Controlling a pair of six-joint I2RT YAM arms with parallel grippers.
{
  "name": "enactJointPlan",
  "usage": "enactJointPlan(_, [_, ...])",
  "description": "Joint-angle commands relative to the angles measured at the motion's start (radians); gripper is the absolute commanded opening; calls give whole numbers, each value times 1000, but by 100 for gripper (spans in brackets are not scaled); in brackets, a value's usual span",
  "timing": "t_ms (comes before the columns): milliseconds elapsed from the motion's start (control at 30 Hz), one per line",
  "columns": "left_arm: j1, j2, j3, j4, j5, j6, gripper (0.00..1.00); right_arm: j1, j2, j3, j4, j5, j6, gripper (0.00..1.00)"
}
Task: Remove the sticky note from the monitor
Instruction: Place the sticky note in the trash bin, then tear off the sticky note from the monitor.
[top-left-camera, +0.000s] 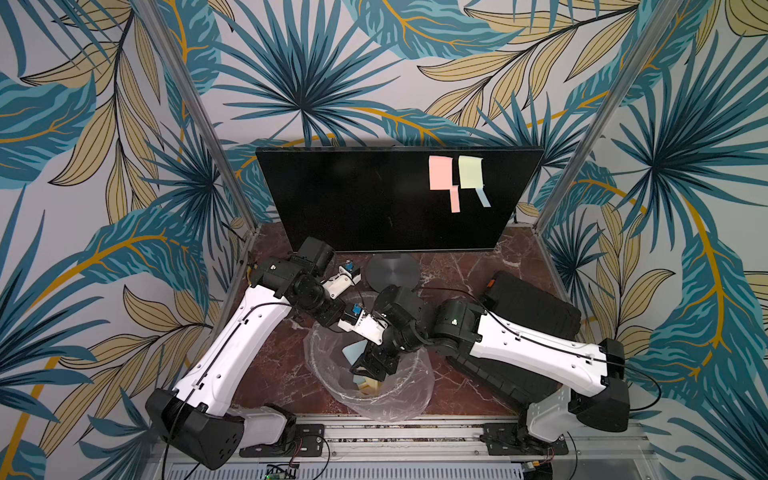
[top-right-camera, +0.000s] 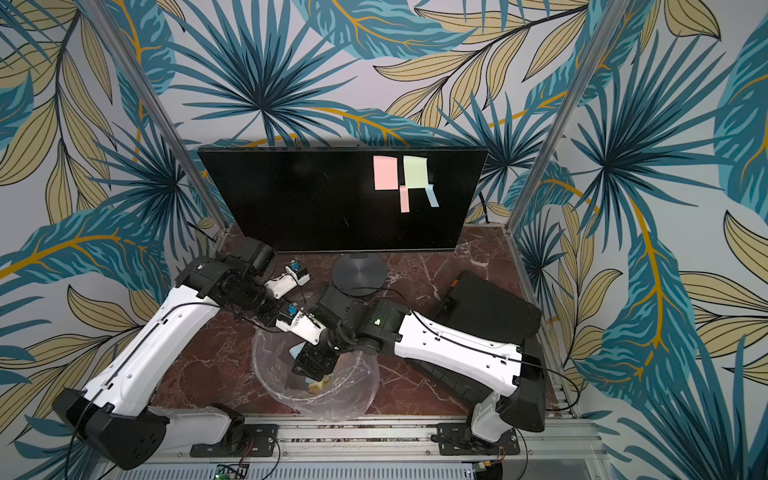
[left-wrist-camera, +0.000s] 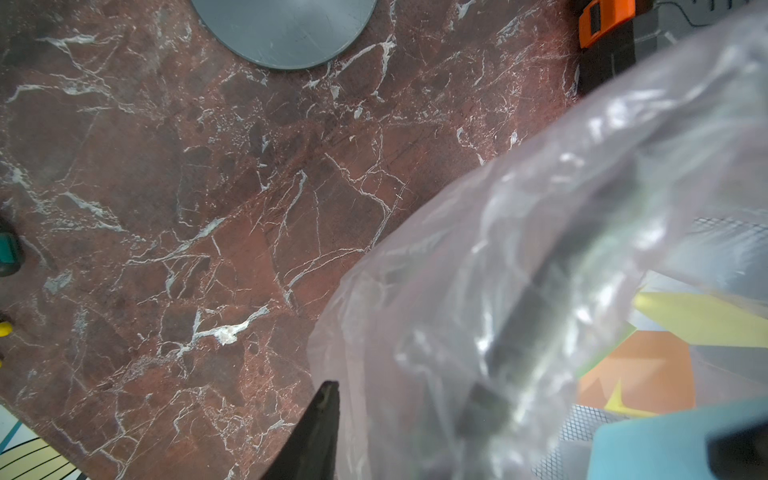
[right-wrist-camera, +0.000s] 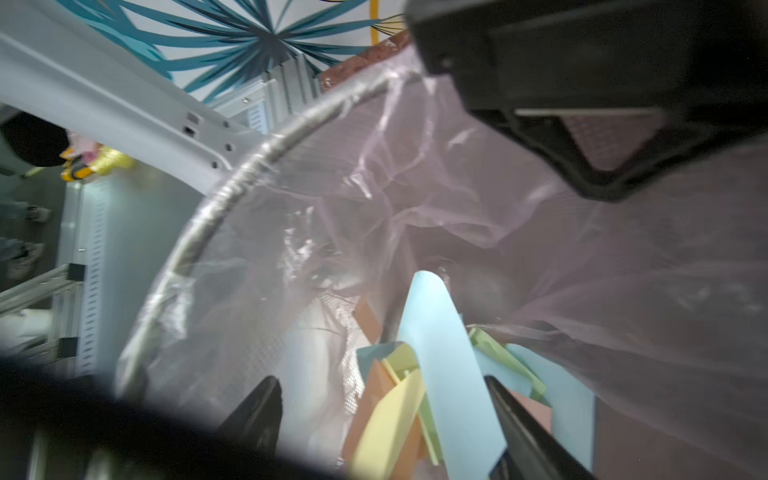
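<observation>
Well, right hand (right-wrist-camera: 380, 384) gapes (over bin (right-wrist-camera: 232, 183)).

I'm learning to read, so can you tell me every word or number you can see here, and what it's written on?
No word or number can be read anywhere.
The sticky notes on the monitor: blank, as far as both top views show.
The loose notes in the lined bin: no writing visible.
The green lit mark on the right arm: too small to read.
</observation>
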Motion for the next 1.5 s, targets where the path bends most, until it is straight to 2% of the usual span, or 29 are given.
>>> enactJointPlan(0, [-1,-8,30,-7,-8,3,40,2,-36,-13,-27,220,-2,81])
enactJointPlan(133, [-2,-8,30,-7,-10,4,40,2,-79,-40,3,290,1,83])
enactJointPlan(233, [-1,-10,29,-6,-10,3,40,2,-120,-71,48,256,1,87])
enactJointPlan(400, [-1,-10,29,-6,-8,3,40,2,-159,-94,91,161,-7,88])
enactJointPlan(733, [-2,-11,24,-5,-8,4,40,-34,-409,-206,198,217,56,87])
enactJointPlan(833, [-2,-10,24,-3,-8,4,40,-114,-483,-239,224,181,115,85])
enactJointPlan(933, [-1,-8,25,-3,-8,2,40,-263,-531,-259,247,135,218,84])
enactJointPlan(1067, [-1,-7,24,-2,-7,3,40,-413,-561,-247,276,139,307,81])
enactJointPlan(1267, [-1,-6,28,-5,-9,1,40,-599,-521,-129,267,117,433,77])
enactJointPlan(1467, [-2,-7,27,-5,-9,4,40,-769,-445,-38,349,-16,578,77])
